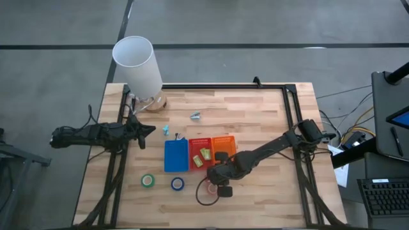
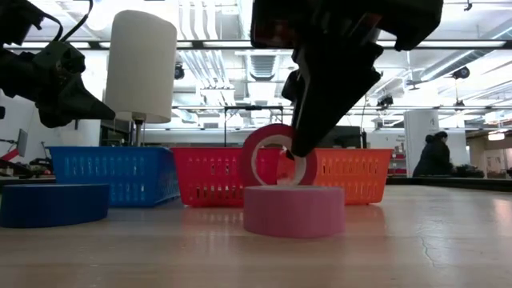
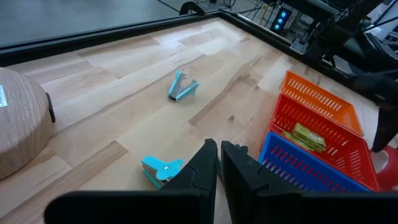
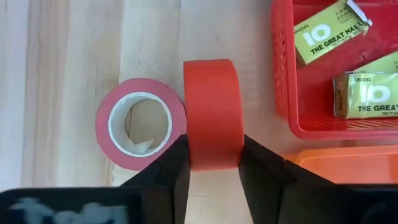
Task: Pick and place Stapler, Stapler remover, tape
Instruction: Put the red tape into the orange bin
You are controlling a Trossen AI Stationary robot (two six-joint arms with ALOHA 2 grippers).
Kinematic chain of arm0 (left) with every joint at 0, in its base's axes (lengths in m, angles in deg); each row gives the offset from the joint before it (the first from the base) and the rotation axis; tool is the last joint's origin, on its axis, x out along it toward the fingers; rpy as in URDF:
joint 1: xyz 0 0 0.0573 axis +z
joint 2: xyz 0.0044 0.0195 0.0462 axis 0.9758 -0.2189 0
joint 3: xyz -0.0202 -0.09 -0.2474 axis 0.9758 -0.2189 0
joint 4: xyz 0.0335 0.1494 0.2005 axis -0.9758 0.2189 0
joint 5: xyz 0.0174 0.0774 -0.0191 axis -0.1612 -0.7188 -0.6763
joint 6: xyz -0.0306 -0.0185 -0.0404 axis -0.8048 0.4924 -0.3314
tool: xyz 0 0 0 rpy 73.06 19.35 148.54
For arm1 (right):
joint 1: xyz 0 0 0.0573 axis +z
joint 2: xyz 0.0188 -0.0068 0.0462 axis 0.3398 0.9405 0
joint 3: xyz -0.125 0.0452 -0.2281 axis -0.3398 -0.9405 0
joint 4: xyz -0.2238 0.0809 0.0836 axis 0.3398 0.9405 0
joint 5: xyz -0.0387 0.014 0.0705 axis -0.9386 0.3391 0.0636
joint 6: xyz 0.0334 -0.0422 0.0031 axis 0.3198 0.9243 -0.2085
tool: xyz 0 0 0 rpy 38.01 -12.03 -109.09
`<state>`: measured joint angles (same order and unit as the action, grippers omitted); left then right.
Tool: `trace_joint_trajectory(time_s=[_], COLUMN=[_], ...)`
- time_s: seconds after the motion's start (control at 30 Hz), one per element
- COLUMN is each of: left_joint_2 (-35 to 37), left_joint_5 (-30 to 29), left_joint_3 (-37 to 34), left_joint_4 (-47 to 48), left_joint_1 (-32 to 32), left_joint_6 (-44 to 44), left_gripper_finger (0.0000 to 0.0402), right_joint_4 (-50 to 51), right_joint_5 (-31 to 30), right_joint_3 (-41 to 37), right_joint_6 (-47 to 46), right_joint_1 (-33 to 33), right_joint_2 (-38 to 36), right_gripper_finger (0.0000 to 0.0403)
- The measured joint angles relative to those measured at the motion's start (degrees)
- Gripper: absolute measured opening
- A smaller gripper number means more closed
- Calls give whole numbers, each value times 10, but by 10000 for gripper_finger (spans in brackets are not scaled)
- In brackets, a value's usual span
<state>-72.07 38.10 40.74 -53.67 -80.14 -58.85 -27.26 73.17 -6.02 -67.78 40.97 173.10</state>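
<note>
My right gripper (image 4: 213,163) is shut on a red tape roll (image 4: 211,112) that stands on edge just in front of the red basket (image 1: 200,153). A pink-red roll (image 4: 140,124) lies flat right beside it. A green roll (image 1: 148,181) and a blue roll (image 1: 177,184) lie flat near the front edge. Two teal stapler removers (image 3: 182,87) (image 3: 160,169) lie on the wood ahead of my left gripper (image 3: 219,155), which hovers shut at the table's left side. The stapler is out of view. My right gripper pinches the red roll's two flat faces (image 4: 189,149) between its fingers, which slant down from above. The roll stands on edge, its outer band (image 4: 211,81) facing up. In the low view the flat pink-red roll (image 2: 294,210) hides its bottom, so whether it is lifted cannot be told.
A blue basket (image 1: 176,155), the red basket holding yellow-green boxes (image 4: 333,31) and an orange basket (image 1: 224,147) stand in a row mid-table. A white lamp (image 1: 137,64) stands at the far left. A black cable loop (image 1: 204,195) hangs from my right arm near the front edge.
</note>
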Motion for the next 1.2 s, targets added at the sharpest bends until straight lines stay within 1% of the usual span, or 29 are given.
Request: trace_joint_trajectory(time_s=[0.1, 0.23, 0.3, 0.4, 0.53, 0.6, 0.67, 0.83, 1.03, 1.1, 1.2], left_joint_2=[0, 0, 0, 0, -1, -2, -2, -2, -2, -2, -2], left_joint_5=[0, 0, 0, 0, 0, 0, 0, 0, 0, 0, 0], left_joint_3=[0, 0, 0, 0, 0, 0, 0, 0, 0, 0, 0], left_joint_4=[0, 0, 0, 0, 0, 0, 0, 0, 0, 0, 0], left_joint_1=[0, 0, 0, 0, 0, 0, 0, 0, 0, 0, 0], left_joint_6=[0, 0, 0, 0, 0, 0, 0, 0, 0, 0, 0], left_gripper_finger=[26, 26, 26, 26, 26, 26, 26, 26, 26, 26, 26], right_joint_4=[7, 26, 35, 54, 123, 164, 183, 185, 194, 194, 184], right_joint_5=[1, 2, -8, -44, -108, -125, -134, -131, -130, -108, -45], right_joint_3=[5, 34, 43, 46, 42, 38, 30, 15, -4, -14, -32], right_joint_6=[-2, -2, -3, -6, -33, -43, -40, 27, 79, 101, 120], right_joint_1=[0, -2, -5, -9, -19, -28, -38, -68, -113, -129, -155], right_joint_2=[-2, -17, -27, -44, -72, -77, -78, -82, -82, -83, -83], right_gripper_finger=[119, 105, 102, 106, 117, 118, 116, 108, 121, 122, 118])
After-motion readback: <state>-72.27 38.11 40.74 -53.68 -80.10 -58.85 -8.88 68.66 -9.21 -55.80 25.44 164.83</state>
